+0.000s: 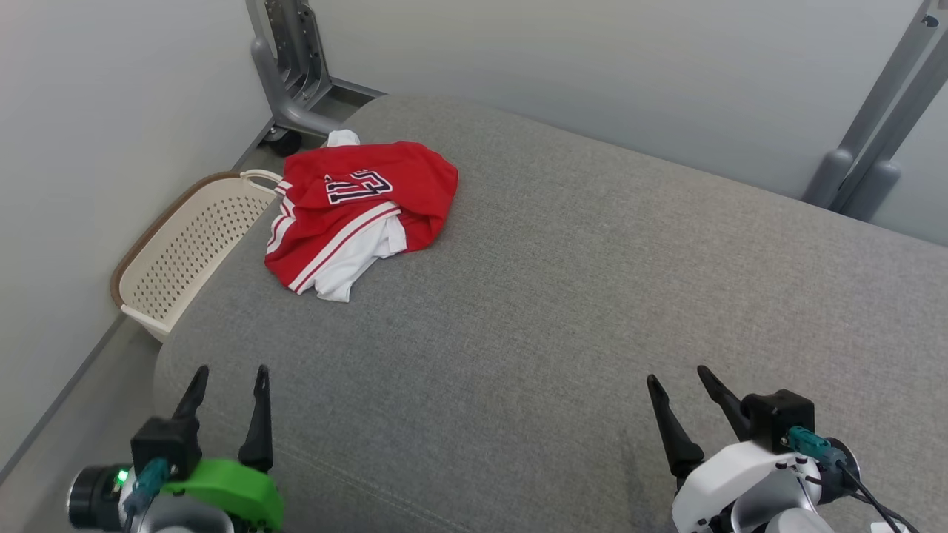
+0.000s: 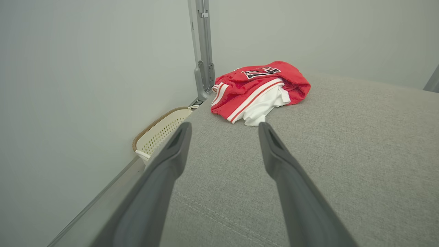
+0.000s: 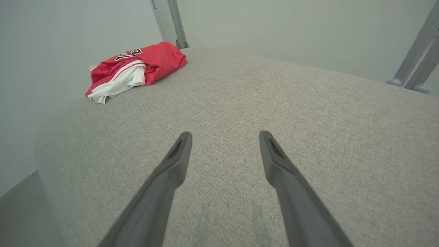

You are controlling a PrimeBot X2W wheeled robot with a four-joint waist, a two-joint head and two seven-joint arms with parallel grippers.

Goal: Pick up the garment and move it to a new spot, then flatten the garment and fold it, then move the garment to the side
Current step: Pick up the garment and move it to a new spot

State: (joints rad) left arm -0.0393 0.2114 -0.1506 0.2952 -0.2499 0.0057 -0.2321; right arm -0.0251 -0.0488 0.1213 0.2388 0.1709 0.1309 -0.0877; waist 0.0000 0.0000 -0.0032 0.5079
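Left gripper (image 1: 231, 370) hovering near left, jaws spread, gripping nothing. Right gripper (image 1: 675, 374) hovering near right, likewise spread, empty. Crumpled red-and-white jersey (image 1: 355, 211) lying far left on grey cushion (image 1: 563, 296), by its edge. Perforated cream basket (image 1: 189, 248) standing just beyond that edge.

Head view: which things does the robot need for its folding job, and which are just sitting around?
For the job:
- red and white garment, crumpled
- left gripper, open
- right gripper, open
- grey cushion the garment lies on

Just lying about:
- cream basket on the floor beside the cushion
- grey metal stand behind
- second grey stand at the far right
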